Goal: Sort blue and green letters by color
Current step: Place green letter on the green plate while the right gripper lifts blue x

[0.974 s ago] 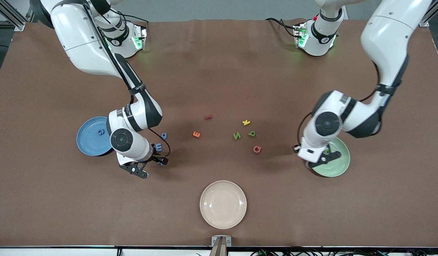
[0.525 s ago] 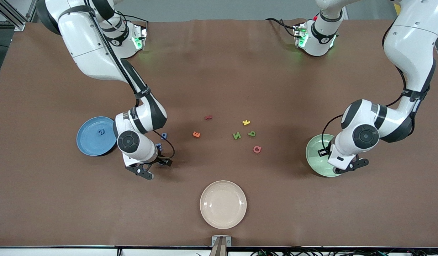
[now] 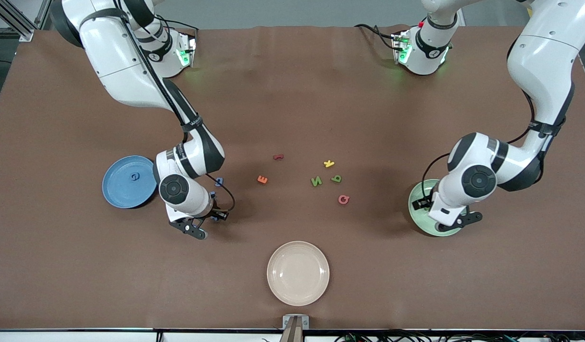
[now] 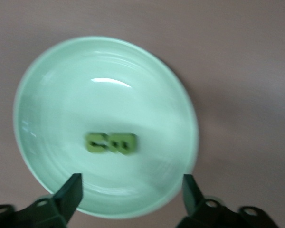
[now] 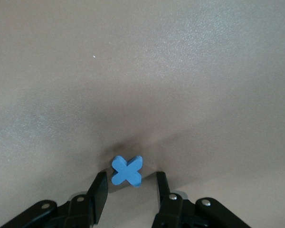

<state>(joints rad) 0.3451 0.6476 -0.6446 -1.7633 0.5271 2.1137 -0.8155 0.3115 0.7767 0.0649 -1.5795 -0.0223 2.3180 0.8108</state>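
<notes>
My right gripper is open, low over the table, beside the blue plate. A blue + lies on the table just at its fingertips. A blue G lies in the blue plate. A blue g lies beside the right wrist, which mostly hides the blue E. My left gripper is open and empty over the green plate. A green B lies in that plate. A green N and another green letter lie mid-table.
A cream plate sits near the front edge. A yellow letter, a red one, an orange E and a pink round letter lie around the green ones mid-table.
My left gripper swung across the green plate toward the left arm's end, then came back a little. My right gripper shifted slightly toward mid-table and down, to the blue +.
</notes>
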